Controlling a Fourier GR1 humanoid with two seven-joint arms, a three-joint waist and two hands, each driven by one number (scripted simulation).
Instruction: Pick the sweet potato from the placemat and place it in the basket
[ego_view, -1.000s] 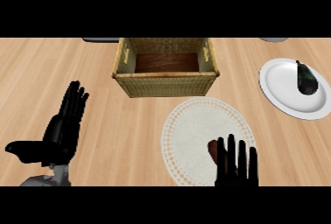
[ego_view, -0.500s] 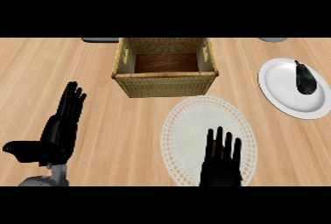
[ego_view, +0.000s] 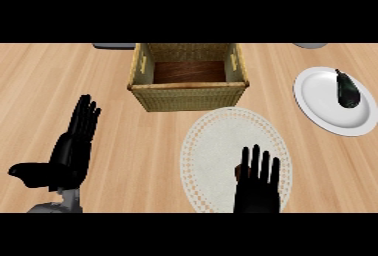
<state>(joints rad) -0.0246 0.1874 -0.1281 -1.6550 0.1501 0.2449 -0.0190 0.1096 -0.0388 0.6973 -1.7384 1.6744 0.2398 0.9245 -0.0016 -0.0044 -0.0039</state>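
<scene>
The wooden desk (ego_view: 74, 75) fills the frame, its planks running up and down. On it, in the upper middle, stands the wicker basket (ego_view: 188, 96), square-walled with a dark wooden floor showing inside and nothing visible in it. Just below and to the right of it lies the round pale placemat (ego_view: 214, 145), its upper edge almost meeting the basket's front wall. At the right edge sits a white plate (ego_view: 325, 110) carrying a dark eggplant (ego_view: 348, 90), well apart from the placemat.

The left robot hand (ego_view: 74, 145) rests at the lower left, fingers straight and pointing up the frame, thumb out to the side, holding nothing. The right robot hand (ego_view: 257, 187) comes in from the lower edge over the bottom of the placemat, fingers straight and slightly spread, not closed on anything.

The sweet potato (ego_view: 238, 171) is nearly all hidden under that right hand; only a small brownish sliver shows at the hand's left side, on the placemat. So the pick looks not yet made: the hand seems poised over the vegetable.

Risks from here, as I judge them: since the hand covers the sweet potato, its lie cannot be read, and fingers closing off-centre could roll it off to the left across the mat. A low carry toward the upper middle could also knock the basket's front rim, which stands right beside the mat.
</scene>
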